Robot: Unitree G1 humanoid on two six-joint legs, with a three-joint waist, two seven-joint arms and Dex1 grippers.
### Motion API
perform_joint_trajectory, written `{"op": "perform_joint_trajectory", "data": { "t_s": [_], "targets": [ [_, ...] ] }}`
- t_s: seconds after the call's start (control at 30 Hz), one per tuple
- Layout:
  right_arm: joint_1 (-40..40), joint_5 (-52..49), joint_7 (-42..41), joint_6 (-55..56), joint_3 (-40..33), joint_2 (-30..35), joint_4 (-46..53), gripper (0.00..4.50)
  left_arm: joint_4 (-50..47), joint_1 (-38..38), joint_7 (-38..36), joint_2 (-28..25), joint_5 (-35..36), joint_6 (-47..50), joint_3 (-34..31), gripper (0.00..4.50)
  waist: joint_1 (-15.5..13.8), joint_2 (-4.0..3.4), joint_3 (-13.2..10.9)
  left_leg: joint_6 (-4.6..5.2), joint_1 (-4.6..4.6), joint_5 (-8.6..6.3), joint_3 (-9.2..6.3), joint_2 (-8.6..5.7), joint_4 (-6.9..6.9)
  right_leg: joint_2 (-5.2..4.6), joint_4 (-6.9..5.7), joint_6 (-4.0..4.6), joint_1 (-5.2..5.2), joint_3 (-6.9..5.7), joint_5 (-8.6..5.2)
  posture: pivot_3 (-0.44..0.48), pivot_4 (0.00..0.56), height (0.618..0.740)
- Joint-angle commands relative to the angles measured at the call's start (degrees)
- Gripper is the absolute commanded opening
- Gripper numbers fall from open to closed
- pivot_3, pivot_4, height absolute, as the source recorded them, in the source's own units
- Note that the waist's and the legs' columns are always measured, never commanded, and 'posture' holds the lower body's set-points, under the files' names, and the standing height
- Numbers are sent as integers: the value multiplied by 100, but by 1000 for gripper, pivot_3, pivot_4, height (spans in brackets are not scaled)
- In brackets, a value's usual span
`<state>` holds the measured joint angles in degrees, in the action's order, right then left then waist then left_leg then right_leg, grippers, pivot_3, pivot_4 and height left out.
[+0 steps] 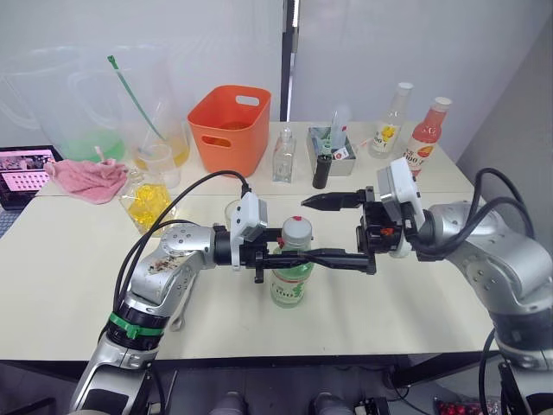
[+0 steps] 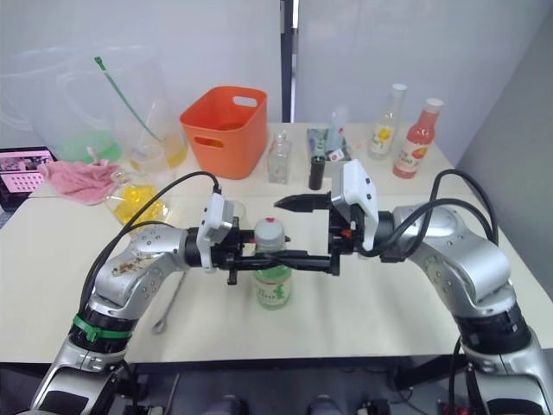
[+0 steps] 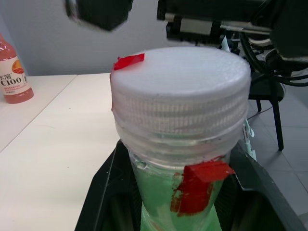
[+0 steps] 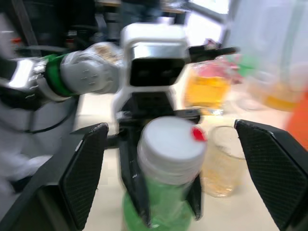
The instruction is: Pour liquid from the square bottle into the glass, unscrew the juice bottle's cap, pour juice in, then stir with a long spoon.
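Note:
The juice bottle (image 1: 289,281), pale green with a green-and-white label, stands upright near the table's middle. My left gripper (image 1: 289,258) is shut on its neck just under the juice bottle's cap (image 1: 296,227), which is white with a red mark and still sits on the bottle. From the right, my right gripper (image 1: 318,229) is open, one finger behind and one in front of the cap, not touching the cap (image 4: 171,149). The glass (image 1: 232,212) holds yellowish liquid just behind my left wrist. The square bottle (image 1: 147,203) stands at the left. The long spoon (image 2: 169,304) lies under my left arm.
An orange basket (image 1: 231,128), clear pitchers (image 1: 112,104) with a green stick (image 1: 134,95), a pink cloth (image 1: 86,177), a slim clear bottle (image 1: 283,156), a yellow-labelled bottle (image 1: 389,121) and a pink-red bottle (image 1: 425,137) line the back of the table.

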<state>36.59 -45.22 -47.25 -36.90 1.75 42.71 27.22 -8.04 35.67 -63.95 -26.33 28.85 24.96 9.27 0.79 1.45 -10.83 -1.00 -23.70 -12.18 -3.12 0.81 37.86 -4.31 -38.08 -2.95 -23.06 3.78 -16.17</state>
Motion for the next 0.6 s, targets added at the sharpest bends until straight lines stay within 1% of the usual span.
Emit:
{"op": "perform_joint_trajectory", "data": {
  "t_s": [0.03, 0.2, 0.37, 0.47, 0.5, 0.6],
  "targets": [
    [-14, -68, 813, -447, -235, -130, 500, 4460, 88, 97, -77, 84, -80, -76, 130, 1391, -9, 0, 0, 0, 0, 0, 0, 0, 0, 0, 1, 0, 0, 0, 0, 0, 150, 740],
    [0, -118, 1245, -811, -265, -246, 696, 4460, 163, 148, -133, 137, -101, -120, 150, 1391, -36, 0, 0, 0, -6, 0, -2, -5, 1, -4, 3, -2, 1, 0, 1, 0, 150, 740],
    [-22, -163, 1377, -1151, -175, -223, 804, 4460, 253, 199, -162, 187, -136, -172, 162, 1391, -33, 0, 0, 1, -6, 0, -2, -5, 1, -3, 4, -2, 1, -1, 1, 0, 150, 740],
    [-64, -221, 1419, -1248, -181, -269, 856, 3678, 259, 195, -164, 199, -150, -179, 152, 1391, -34, 0, 0, 1, -6, 0, -2, -4, 1, -3, 4, -2, 2, -1, 1, 0, 150, 740],
    [-76, -248, 1420, -1273, -189, -284, 868, 3279, 255, 189, -162, 203, -154, -178, 149, 1391, -34, 0, 0, 1, -6, 0, -2, -5, 1, -3, 4, -2, 2, -1, 1, 0, 150, 740],
    [-94, -294, 1406, -1326, -199, -291, 873, 2310, 240, 175, -150, 212, -172, -175, 143, 1391, -34, 0, 0, 1, -6, 0, -2, -5, 1, -3, 4, -2, 3, -1, 1, 0, 150, 740]
  ]
}}
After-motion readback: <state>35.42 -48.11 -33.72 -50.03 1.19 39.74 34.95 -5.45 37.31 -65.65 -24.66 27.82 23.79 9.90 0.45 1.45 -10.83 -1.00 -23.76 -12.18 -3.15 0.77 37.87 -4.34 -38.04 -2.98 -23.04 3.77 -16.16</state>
